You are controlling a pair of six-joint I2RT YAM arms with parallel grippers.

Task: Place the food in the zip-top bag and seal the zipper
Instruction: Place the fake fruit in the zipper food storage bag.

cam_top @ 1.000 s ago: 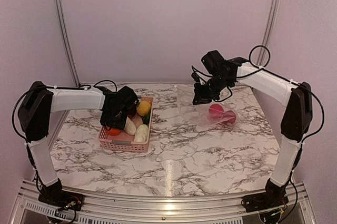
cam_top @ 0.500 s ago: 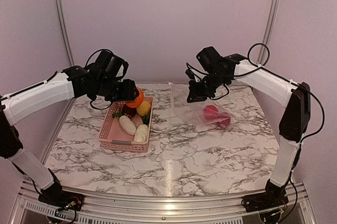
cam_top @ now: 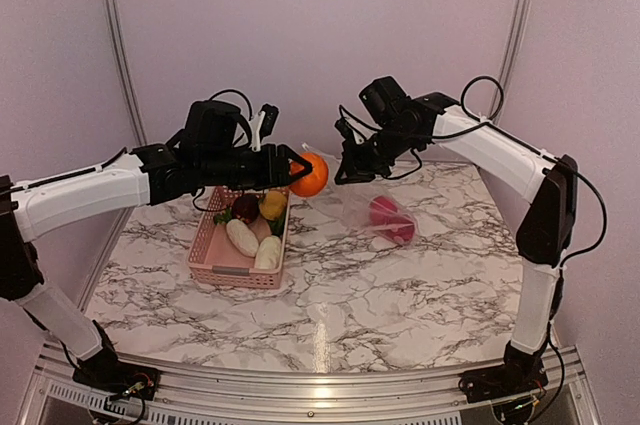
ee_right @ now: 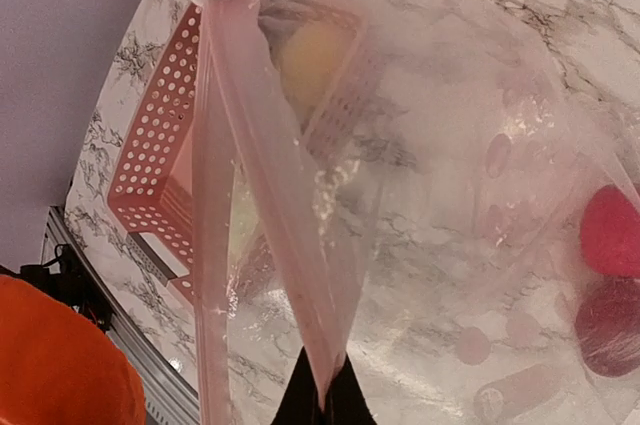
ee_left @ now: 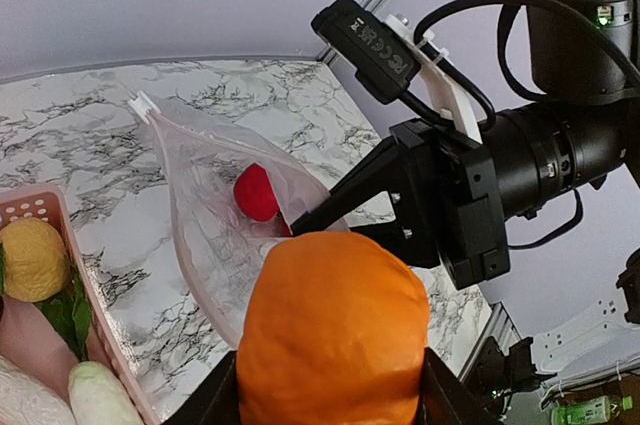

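Above the far middle of the surface point(cam_top: 400, 285), the left hand point(cam_top: 300, 173) is clamped around an orange fruit point(cam_top: 312, 175), its fingers spread about halfway to take the fruit's width. The fruit hangs in the air just beside the right hand point(cam_top: 347, 170), well clear of the marble.

The right hand is pinched fully closed on one lip of the clear bag point(cam_top: 375, 207), lifting the mouth while the body of the bag trails down toward the far right part of the surface. Two red pieces point(cam_top: 388, 217) already lie inside, near the bottom. The zipper point(ee_right: 212, 195) is unsealed, and its two lips part only narrowly in the right wrist view.

A yellow piece point(cam_top: 272, 205), a dark purple piece point(cam_top: 246, 207) and white pieces point(cam_top: 242, 237) lie in the pink basket point(cam_top: 203, 245) on the far left side.

The risks, as I judge them:
- **Narrow mouth:** only one lip is held and the other hangs slack. A wide fruit may catch on the rim instead of passing through.
- **Lost grip:** pushing against the film could drag the lip out of the pinch, and the bag would collapse.
- **Early release:** the fruit could drop onto the marble and roll toward an edge.
- **Crowding:** the two hands are very near each other and could knock together.
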